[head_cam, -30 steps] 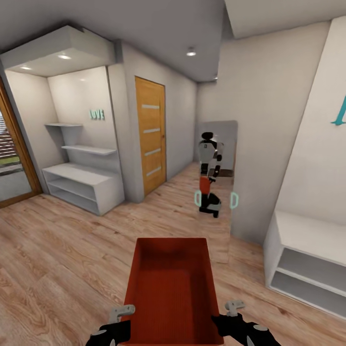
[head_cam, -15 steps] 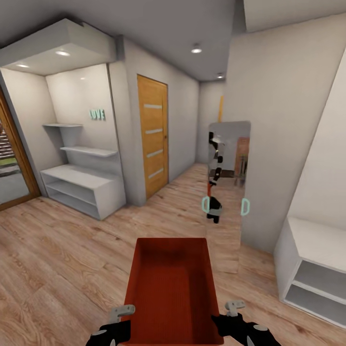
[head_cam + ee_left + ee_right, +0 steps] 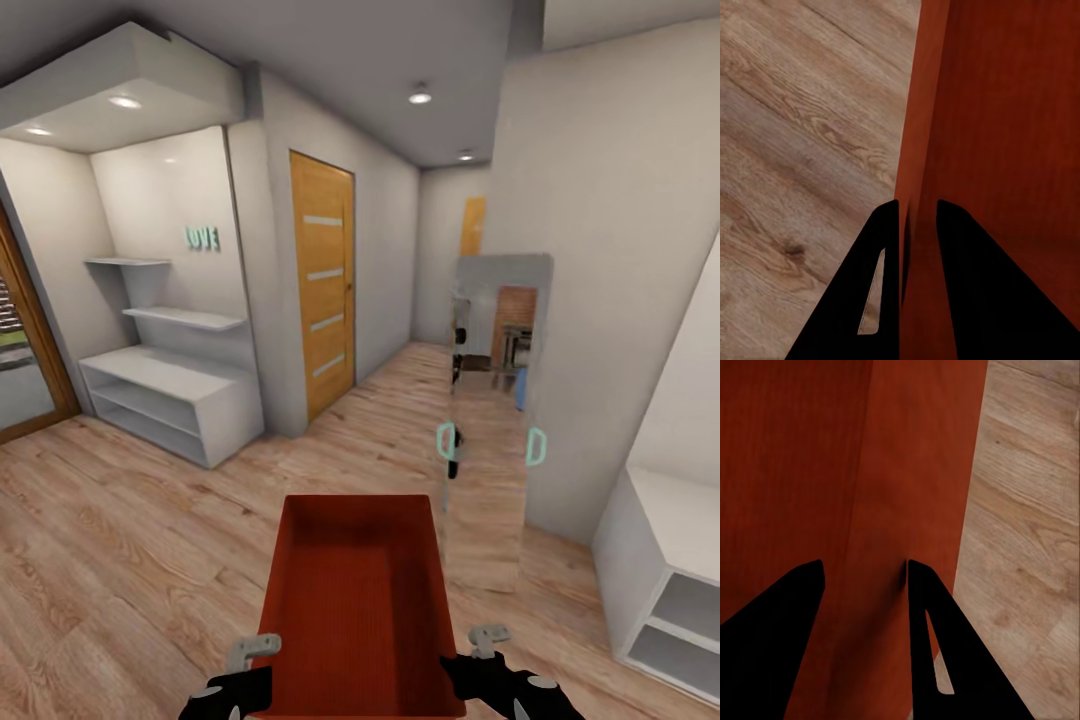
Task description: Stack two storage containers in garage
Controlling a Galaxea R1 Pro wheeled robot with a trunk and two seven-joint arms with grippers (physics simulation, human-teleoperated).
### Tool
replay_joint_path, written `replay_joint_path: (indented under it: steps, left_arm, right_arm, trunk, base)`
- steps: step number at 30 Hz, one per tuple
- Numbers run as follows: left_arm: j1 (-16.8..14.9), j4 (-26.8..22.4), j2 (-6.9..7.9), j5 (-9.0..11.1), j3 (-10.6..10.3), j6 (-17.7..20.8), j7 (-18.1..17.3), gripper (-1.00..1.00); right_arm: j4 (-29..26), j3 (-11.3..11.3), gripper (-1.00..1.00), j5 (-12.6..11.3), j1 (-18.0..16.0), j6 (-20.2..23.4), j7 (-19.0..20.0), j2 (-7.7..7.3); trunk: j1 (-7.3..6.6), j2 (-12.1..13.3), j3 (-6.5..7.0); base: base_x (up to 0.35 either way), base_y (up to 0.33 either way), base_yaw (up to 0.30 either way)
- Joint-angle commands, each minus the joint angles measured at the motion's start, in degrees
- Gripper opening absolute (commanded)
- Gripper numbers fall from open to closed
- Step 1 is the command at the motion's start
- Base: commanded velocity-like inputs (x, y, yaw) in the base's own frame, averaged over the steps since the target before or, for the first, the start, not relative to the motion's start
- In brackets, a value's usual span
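One orange-red storage container (image 3: 355, 600), lidless and empty, is held low in front of me over the light wood-plank floor (image 3: 120, 560). My left gripper (image 3: 255, 655) is shut on its left wall near the corner closest to me. My right gripper (image 3: 480, 645) is shut on its right wall. In the left wrist view the left gripper (image 3: 917, 214) has its black fingers on either side of the thin red wall (image 3: 1005, 112). In the right wrist view the right gripper (image 3: 862, 570) straddles the container's wall (image 3: 915, 450) the same way.
A corridor runs ahead past a wooden door (image 3: 325, 280) on the left. A standing mirror (image 3: 490, 400) leans on the right wall. A low white shelf unit (image 3: 170, 395) stands at the left and a white cabinet (image 3: 670, 560) at the right. A wood-framed glass door (image 3: 20, 340) is at the far left.
The whole view has shifted as I roll forward toward the corridor, and my reflection has slid to the mirror's left edge. The container and both grippers keep their places in the picture.
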Motion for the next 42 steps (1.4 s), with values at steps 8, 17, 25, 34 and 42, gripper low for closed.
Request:
replay_joint_path:
  steps: [8, 17, 25, 34, 42]
  left_arm:
    - [0.0, -0.2, -0.14, -1.0, 0.0, -2.7, 0.4, -1.00]
    - [0.0, -0.2, -0.15, -1.0, 0.0, -2.7, 0.4, -1.00]
    - [0.0, -0.2, -0.15, -1.0, 0.0, -2.7, 0.4, -1.00]
    - [0.0, -0.2, -0.15, -1.0, 0.0, -2.7, 0.4, -1.00]
    - [0.0, -0.2, -0.15, -1.0, 0.0, -2.7, 0.4, -1.00]
  right_arm:
    - [0.0, -0.4, -1.00, -0.6, 0.0, 0.4, 1.6, 0.02]
    - [0.0, -0.4, -1.00, -0.6, 0.0, 0.4, 1.6, 0.02]
    - [0.0, -0.4, -1.00, -0.6, 0.0, 0.4, 1.6, 0.02]
    - [0.0, -0.3, -1.00, -0.6, 0.0, 0.4, 1.6, 0.02]
    - [0.0, -0.3, -1.00, -0.6, 0.0, 0.4, 1.6, 0.02]
  trunk:
    - [0.04, -0.1, -0.09]
    - [0.04, -0.1, -0.09]
    - [0.04, -0.1, -0.09]
    - [0.04, -0.1, -0.09]
    - [0.04, -0.1, -0.09]
  base:
    - [0.304, 0.178, 0.000]
    - [0.304, 0.178, 0.000]
    - [0.304, 0.171, 0.000]
    - [0.304, 0.161, 0.000]
    - [0.304, 0.128, -0.050]
